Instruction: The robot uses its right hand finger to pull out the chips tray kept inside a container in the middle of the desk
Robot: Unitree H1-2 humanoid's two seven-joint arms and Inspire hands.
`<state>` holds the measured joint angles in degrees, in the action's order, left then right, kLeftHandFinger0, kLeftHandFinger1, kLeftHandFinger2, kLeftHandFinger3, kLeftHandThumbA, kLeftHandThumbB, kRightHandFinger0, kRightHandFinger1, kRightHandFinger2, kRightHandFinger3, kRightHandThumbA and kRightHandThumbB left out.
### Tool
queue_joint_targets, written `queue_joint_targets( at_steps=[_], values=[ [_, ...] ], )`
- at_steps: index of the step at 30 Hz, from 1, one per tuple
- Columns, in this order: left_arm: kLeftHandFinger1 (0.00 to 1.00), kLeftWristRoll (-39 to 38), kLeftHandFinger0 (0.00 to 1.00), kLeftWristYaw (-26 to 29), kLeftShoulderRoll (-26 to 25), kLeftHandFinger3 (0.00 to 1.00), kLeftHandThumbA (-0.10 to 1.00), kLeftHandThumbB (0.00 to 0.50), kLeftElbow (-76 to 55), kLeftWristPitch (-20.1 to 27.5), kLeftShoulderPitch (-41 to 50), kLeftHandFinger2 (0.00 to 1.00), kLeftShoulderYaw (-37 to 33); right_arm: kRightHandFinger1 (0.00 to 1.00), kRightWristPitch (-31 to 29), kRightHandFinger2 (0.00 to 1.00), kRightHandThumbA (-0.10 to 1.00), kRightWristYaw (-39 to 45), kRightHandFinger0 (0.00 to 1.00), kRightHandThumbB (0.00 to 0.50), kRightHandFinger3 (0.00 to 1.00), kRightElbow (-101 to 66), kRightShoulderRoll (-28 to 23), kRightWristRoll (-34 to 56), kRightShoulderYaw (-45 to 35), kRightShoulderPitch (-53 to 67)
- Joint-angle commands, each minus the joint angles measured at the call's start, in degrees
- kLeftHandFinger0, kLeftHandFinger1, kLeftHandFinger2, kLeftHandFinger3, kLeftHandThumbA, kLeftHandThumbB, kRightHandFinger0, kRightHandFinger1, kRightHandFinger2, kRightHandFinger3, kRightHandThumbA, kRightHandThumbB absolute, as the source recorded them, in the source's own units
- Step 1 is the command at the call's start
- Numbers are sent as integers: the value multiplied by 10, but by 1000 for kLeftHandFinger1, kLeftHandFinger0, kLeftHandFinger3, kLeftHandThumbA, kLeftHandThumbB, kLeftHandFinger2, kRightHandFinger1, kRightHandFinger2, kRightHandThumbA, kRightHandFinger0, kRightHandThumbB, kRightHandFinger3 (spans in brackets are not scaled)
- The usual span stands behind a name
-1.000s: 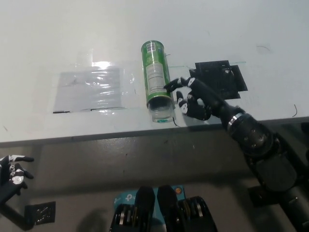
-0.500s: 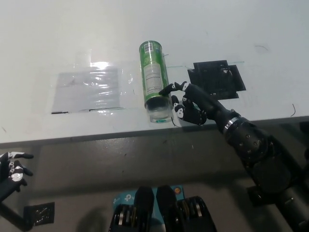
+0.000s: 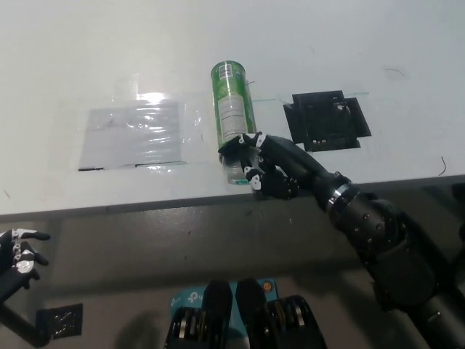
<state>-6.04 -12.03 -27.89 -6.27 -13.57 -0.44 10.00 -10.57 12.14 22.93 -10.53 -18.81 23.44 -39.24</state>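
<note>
Fingers [image 3: 251, 139] of the right hand [image 3: 272, 171] have advanced, one extended onto the container [image 3: 234, 116] mouth, others curled; tray extraction looks imminent; left hand [image 3: 18, 258] rests spread, well away.

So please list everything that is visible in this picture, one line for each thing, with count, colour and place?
Can: one, green with a white label, lying on its side mid-desk, open clear end toward the desk's near edge.
Plastic sheet: one, clear and shiny, flat on the desk left of the can.
Black mat: one, black, flat on the desk right of the can.
Desk: one, white, fills the upper picture.
Floor marker: one, black, lower left on the grey floor.
Left hand: one, white and black, resting at the lower left edge, off the desk, fingers apart.
Right hand: one, black, at the can's open end, a finger at its mouth.
</note>
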Motion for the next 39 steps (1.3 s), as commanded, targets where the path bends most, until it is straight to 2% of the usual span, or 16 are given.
queue_joint_targets(
  at_steps=[1, 3, 6, 8, 11, 12, 14, 16, 18, 25, 29, 33, 34, 35, 36, 39],
  values=[
    [296, -2, 253, -1, -16, 570, 56, 0, -20, -2, 0, 380, 13, 0, -5, 692, -100, 21, 0, 202, 721, -33, -1, 9, -11, -15],
    [304, -4, 267, -2, -15, 561, 56, 0, -21, -3, 0, 380, 14, 0, -8, 648, -100, 19, 0, 200, 694, -36, -4, 4, -11, -9],
    [296, -3, 257, -2, -14, 556, 54, 0, -24, 1, 5, 375, 14, 0, -7, 650, -100, 19, 0, 204, 691, -32, -7, 1, -13, -2],
    [293, -4, 255, -2, -13, 557, 58, 0, -24, -1, 5, 371, 15, 1, 6, 684, -100, 22, 0, 200, 715, -29, -9, 5, -20, 0],
    [298, -4, 263, -2, -13, 575, 45, 0, -25, -4, 4, 376, 15, 0, -5, 687, -100, 19, 0, 201, 727, -12, -9, 11, -28, -4],
    [297, -5, 265, 0, -12, 567, 35, 0, -30, -15, 3, 375, 16, 4, 4, 683, -100, 17, 0, 200, 760, -16, -11, 15, -37, 0],
    [297, -5, 266, 0, -12, 566, 30, 0, -32, -17, 5, 375, 17, 0, 5, 683, -100, 20, 0, 200, 761, -18, -9, 13, -40, 2],
    [294, 0, 256, -1, -14, 575, 15, 0, -31, -6, 7, 376, 14, 15, 1, 676, -100, 17, 0, 210, 721, -18, -14, 6, -44, 9],
    [300, 1, 263, -1, -15, 576, 12, 0, -31, -5, 7, 382, 14, 10, 6, 687, -100, 15, 0, 202, 751, -18, -16, 0, -46, 12],
    [293, -3, 255, -3, -15, 563, 36, 0, -28, 2, 13, 378, 20, 35, 13, 717, -100, 8, 1, 194, 790, -13, -17, -11, -46, 20],
    [291, 2, 256, 0, -17, 559, 66, 0, -36, -9, 11, 370, 21, 0, -4, 680, -100, -6, 0, 187, 777, 19, -5, -10, -47, 14],
    [285, -5, 254, -5, -16, 555, 84, 0, -36, -9, 8, 358, 24, 3, -15, 669, -100, -15, 0, 199, 767, 37, 6, -10, -45, 15],
    [291, 0, 254, -5, -18, 553, 100, 0, -35, -13, 7, 362, 23, 95, -16, 650, -100, -15, 91, 255, 744, 38, 7, -10, -45, 14],
    [285, -1, 247, -6, -21, 548, 114, 0, -36, -9, 6, 356, 24, 78, -30, 657, -100, -22, 63, 195, 740, 58, 19, -12, -39, 13],
    [291, -1, 255, -6, -21, 550, 124, 0, -38, -12, 7, 360, 25, 53, -39, 653, -100, -26, 15, 203, 721, 68, 23, -13, -38, 10],
    [294, -3, 260, -8, -21, 554, 140, 0, -37, -13, 3, 363, 26, 36, -43, 632, -100, -38, 0, 207, 703, 78, 31, -26, -32, 5]
  ],
)
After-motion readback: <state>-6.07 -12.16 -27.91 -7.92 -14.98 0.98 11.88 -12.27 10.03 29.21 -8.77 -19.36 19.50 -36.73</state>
